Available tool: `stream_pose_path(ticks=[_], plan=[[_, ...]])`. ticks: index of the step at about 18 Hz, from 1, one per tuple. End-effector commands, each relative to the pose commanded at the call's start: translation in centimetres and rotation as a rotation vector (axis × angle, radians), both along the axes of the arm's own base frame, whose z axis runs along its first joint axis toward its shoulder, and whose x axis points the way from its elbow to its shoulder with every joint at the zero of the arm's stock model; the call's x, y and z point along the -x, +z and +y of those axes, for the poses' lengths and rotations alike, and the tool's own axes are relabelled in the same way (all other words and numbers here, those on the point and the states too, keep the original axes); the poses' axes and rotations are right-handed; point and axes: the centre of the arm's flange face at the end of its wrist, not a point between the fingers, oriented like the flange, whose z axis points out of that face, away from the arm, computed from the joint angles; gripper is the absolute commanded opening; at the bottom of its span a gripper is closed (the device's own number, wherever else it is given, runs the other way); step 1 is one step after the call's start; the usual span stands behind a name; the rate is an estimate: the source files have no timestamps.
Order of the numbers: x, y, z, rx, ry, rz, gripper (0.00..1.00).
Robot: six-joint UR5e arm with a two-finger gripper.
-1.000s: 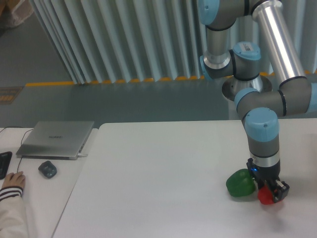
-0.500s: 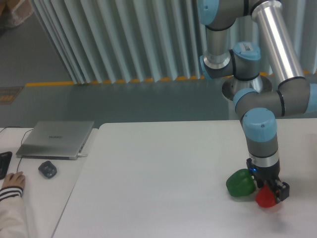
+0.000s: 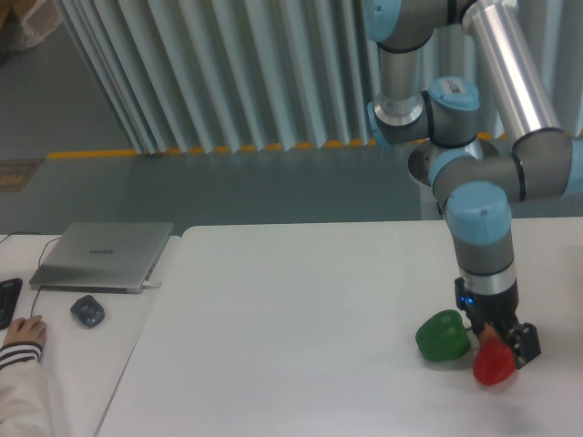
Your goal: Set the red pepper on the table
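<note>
Red pepper (image 3: 493, 365) sits low on the table (image 3: 291, 346), near-right corner, touching or just beside the green pepper (image 3: 443, 336) on its left. Gripper (image 3: 504, 345) is right on top of it, fingers straddling its upper part; they've already let go. Pepper looks glossy, rounded, likely light and fairly stiff: slippery skin, may roll now it's freed. Best hold is across the widest part of the body, not the curved shoulders. Far left: laptop (image 3: 105, 254), mouse (image 3: 87, 310), a person's hand (image 3: 23, 330) on the desk.
</note>
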Motion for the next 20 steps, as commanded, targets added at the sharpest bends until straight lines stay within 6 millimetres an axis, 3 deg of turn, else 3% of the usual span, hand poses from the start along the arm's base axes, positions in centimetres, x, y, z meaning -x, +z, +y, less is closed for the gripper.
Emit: stream_pose_path(ticks=[3, 8, 11, 17, 20], plan=[[-0.2, 1.5, -1.0, 0.013, -0.033, 0.000, 1.00], [0.3, 4.2, -3.9, 0.092, -0.284, -0.025, 1.00], [-1.2, 6.2, -5.5, 0.141, -0.412, -0.075, 1.00], [-2.3, 6.3, -5.8, 0.162, -0.451, -0.116, 1.00], [-2.6, 5.5, -5.8, 0.146, -0.423, -0.134, 1.00]])
